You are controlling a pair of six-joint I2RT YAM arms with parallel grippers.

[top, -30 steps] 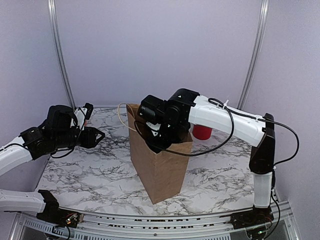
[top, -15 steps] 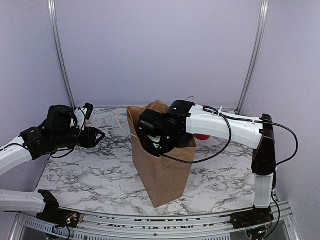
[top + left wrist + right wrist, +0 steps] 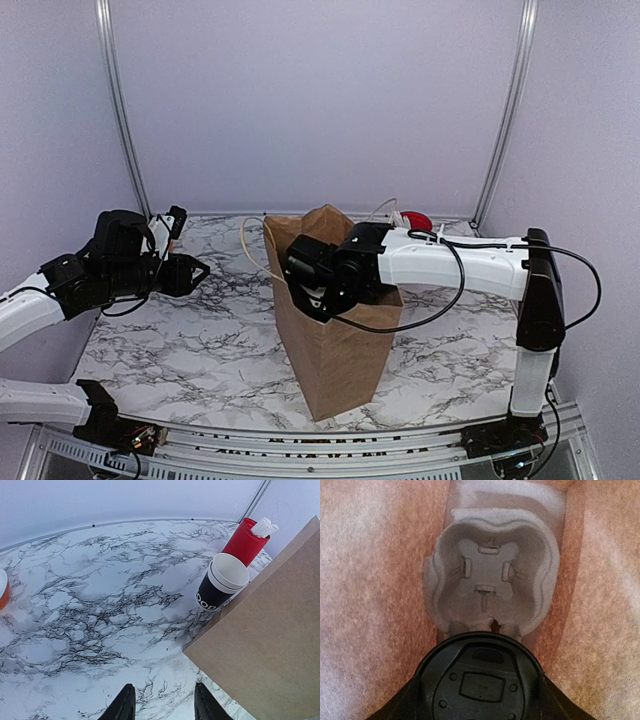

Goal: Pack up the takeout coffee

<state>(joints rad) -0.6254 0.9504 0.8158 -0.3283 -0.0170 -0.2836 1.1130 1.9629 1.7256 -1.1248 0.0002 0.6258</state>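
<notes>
Black-lidded cup (image 3: 480, 682) down inside paper bag (image 3: 340, 350), pinched between fingers (image 3: 395, 707) of right claw (image 3: 480, 707), lid up so nothing spills. Hangs over near end of grey pulp carrier (image 3: 490, 580) lying on bag floor, probably aimed at a socket hidden under the cup. One empty socket in view just beyond, likely for another cup. Cannot tell whether cup base touches carrier. In top view, right arm bent over and plunged into bag mouth, claw itself hidden there. Judged step: seat cup in carrier, then let go. Risk: bag walls close on both sides, easy to snag paper when pulling out.

Not yet packed: black cup with cream cup nested inside (image 3: 220, 582), upright on desk (image 3: 100, 605) just beside bag. Red cup (image 3: 244, 542) with white utensils close behind it. Left claw (image 3: 162, 705) spread, holding nothing, well above desk, probably parked out of right arm's way. Orange bowl (image 3: 2, 587) at left edge, well apart.
</notes>
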